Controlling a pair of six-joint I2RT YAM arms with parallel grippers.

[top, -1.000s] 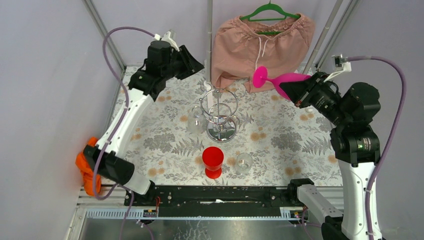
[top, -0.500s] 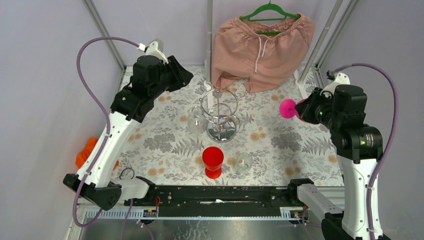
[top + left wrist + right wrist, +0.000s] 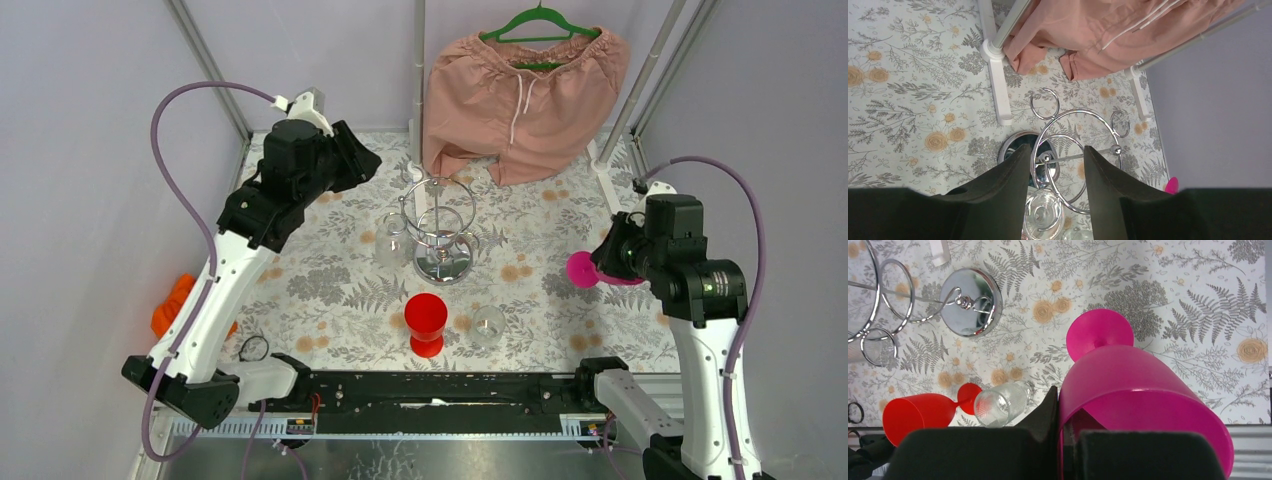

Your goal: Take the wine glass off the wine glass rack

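The chrome wine glass rack (image 3: 440, 222) stands mid-table on its round mirror base (image 3: 970, 302). A clear wine glass (image 3: 392, 243) hangs upside down from a ring on its left side, and its foot shows in the left wrist view (image 3: 1043, 216). My left gripper (image 3: 366, 160) is open and empty, above and behind-left of the rack, with the rack rings (image 3: 1075, 145) seen between its fingers. My right gripper (image 3: 612, 262) is shut on the rim of a pink wine glass (image 3: 1138, 390), held tilted over the table's right side with its foot (image 3: 582, 270) pointing left.
A red wine glass (image 3: 426, 322) and a small clear glass (image 3: 487, 325) stand in front of the rack. Pink shorts (image 3: 525, 90) hang on a green hanger at the back beside a white pole (image 3: 418, 70). An orange cloth (image 3: 172, 305) lies off the table's left edge.
My right gripper has carried the pink glass down and toward the front right, away from the rack. My left gripper has drawn back a little to the left.
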